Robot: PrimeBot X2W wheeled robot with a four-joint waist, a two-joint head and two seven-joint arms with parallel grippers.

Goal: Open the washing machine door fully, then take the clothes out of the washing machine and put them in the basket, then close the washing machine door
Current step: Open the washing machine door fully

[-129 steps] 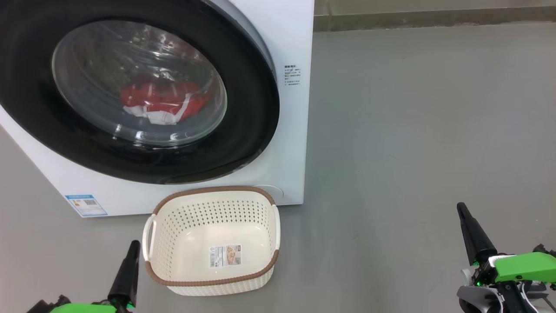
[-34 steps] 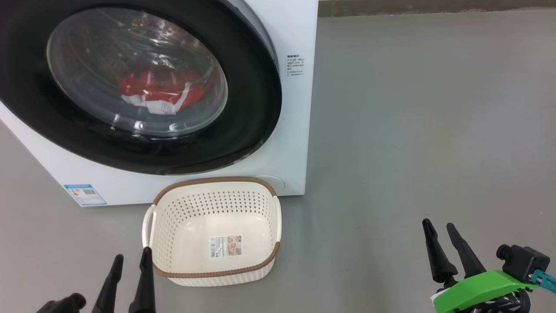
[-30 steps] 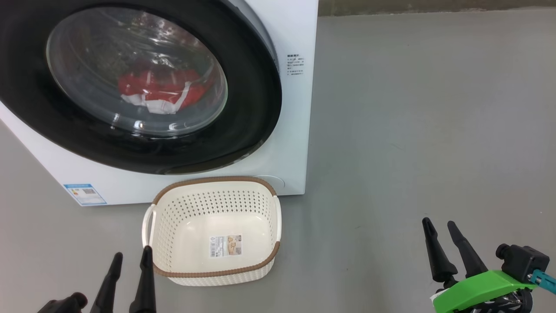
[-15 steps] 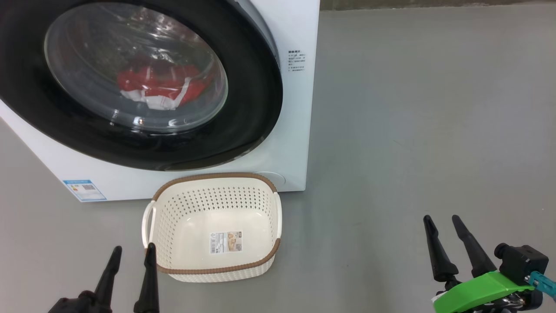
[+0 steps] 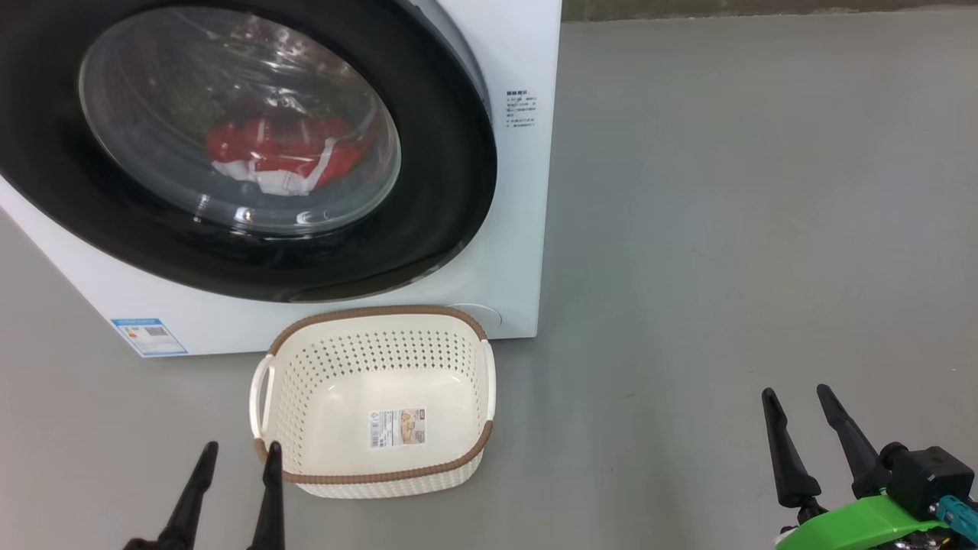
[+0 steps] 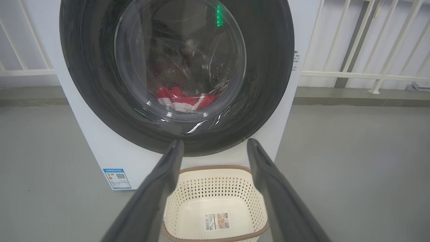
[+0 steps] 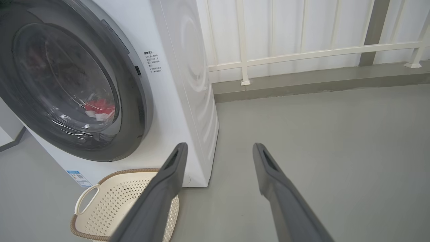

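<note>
The white washing machine (image 5: 519, 229) stands at the upper left, its round black-rimmed door (image 5: 428, 229) shut against its front. Through the glass I see the red and white clothes (image 5: 283, 156) lying in the drum. The cream basket (image 5: 374, 466) sits on the floor right before the machine, with just a paper label inside. My left gripper (image 5: 238, 451) is open at the basket's near left corner, a fingertip close to its rim. My right gripper (image 5: 795, 396) is open over bare floor at the lower right. The left wrist view faces the door (image 6: 268, 67) and the basket (image 6: 215, 201).
Grey floor (image 5: 726, 229) spreads to the right of the machine. Behind it, the right wrist view shows a white railing (image 7: 302, 53) on a low kerb. A blue label (image 5: 147, 336) marks the machine's lower left front.
Over the last second both grippers have slid a little lower and to the right in the head view, still open. The camera tipped slightly; door, clothes and basket have stayed put.
</note>
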